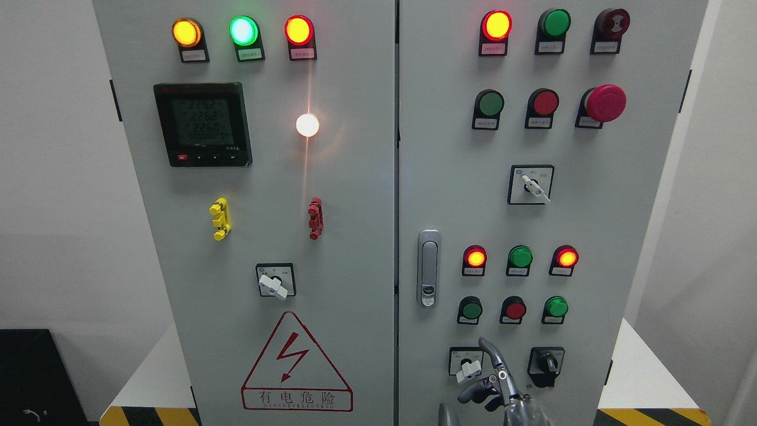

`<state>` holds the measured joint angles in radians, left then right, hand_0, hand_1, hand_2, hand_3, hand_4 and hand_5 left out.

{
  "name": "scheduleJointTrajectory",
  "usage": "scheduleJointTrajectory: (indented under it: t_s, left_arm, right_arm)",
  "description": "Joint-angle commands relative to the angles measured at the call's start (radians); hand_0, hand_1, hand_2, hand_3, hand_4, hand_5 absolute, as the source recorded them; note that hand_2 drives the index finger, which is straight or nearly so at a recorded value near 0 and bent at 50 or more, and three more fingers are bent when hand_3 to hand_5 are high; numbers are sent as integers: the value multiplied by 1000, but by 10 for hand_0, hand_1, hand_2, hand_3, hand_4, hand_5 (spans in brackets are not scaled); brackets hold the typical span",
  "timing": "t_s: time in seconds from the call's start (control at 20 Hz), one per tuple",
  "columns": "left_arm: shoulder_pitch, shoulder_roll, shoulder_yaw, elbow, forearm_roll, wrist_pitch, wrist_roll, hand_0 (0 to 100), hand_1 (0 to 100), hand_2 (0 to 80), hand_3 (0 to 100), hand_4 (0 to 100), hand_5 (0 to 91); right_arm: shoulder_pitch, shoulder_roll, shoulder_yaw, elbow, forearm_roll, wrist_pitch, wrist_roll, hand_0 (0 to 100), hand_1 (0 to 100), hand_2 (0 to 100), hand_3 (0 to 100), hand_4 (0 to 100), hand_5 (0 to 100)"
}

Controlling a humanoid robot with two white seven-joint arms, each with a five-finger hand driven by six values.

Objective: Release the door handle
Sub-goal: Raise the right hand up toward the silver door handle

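You face a grey two-door electrical cabinet (355, 236); start at the left door (260, 225), which carries three lit lamps across the top, a digital meter (203, 125), a yellow clip (220, 219) and a red clip (315, 218), a rotary switch (275, 282) and the red high-voltage warning triangle (295, 367) below. Cross the centre seam and you reach the door handle (429, 268), a slim metal swing handle that lies flush and upright along the left edge of the right door (591, 207), with its keyhole at the lower end. Judge it as rigid, smooth metal, likely slick under bare fingers and sprung or latched, so it wants a hooked grip behind its free end rather than a pinch on the face. Nothing touches it now. Further right and well below it, at the bottom edge, one hand (494, 384) comes up just right of the middle; you cannot see clearly from which side its arm enters, so treat it as unassigned. One finger points up toward the lower push buttons, the others curl loosely, and it grips nothing; it sits just beside the small white-knobbed selector (468, 367), whether touching it you cannot tell. By this pose the handle looks still shut, with the hand clear beneath it. Right of the hand stands a black selector (547, 362).
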<state>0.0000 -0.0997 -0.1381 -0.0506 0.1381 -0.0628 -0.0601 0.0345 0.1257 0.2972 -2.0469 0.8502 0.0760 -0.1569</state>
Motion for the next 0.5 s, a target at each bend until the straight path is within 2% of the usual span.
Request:
scheduleJointTrajectory:
  t_s: [0.0, 0.2, 0.45]
  left_arm:
    - [20, 0, 0, 0, 0, 0, 0, 120, 556, 0, 0, 0, 0]
    - [20, 0, 0, 0, 0, 0, 0, 120, 556, 0, 0, 0, 0]
    - [20, 0, 0, 0, 0, 0, 0, 120, 556, 0, 0, 0, 0]
  right_arm:
    - [-67, 3, 59, 71, 235, 22, -6, 470, 302, 21, 1000, 1000, 1000]
    - [-97, 3, 82, 112, 337, 83, -6, 474, 281, 13, 1000, 1000, 1000]
    - [-159, 3, 79, 183, 455, 88, -7, 475, 275, 4, 1000, 1000, 1000]
